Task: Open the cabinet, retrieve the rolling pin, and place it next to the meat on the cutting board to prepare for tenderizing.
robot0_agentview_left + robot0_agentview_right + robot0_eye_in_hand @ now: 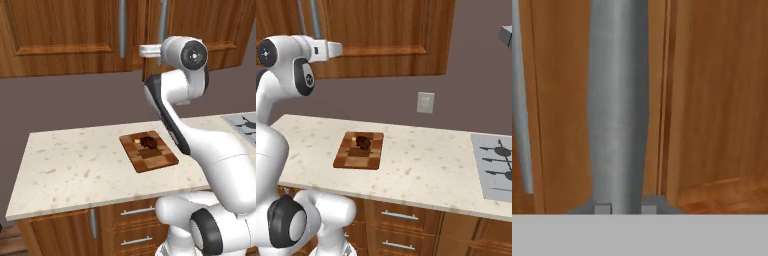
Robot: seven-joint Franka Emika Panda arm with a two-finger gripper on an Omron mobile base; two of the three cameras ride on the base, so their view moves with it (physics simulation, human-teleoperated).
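Note:
My gripper (626, 207) is up at the reddish-brown wall cabinet (60, 35) (391, 30), shut on the right door's vertical silver bar handle (618, 110), which stands between both fingertips (602, 208). That door's edge looks slightly ajar beside the left door. The rolling pin is hidden. Below, on the speckled counter (75, 165), lies the checkered cutting board (155, 157) (356, 159). The dark reddish-brown meat (148, 142) (363, 142) sits at its far end, with a tiny pale yellow piece (137, 141) next to it.
A second silver handle (122, 25) hangs on the left door. A stove top (496, 165) lies at the counter's right end, and a wall outlet (425, 102) sits above the counter. Lower drawers (401, 216) with horizontal handles run under the counter edge.

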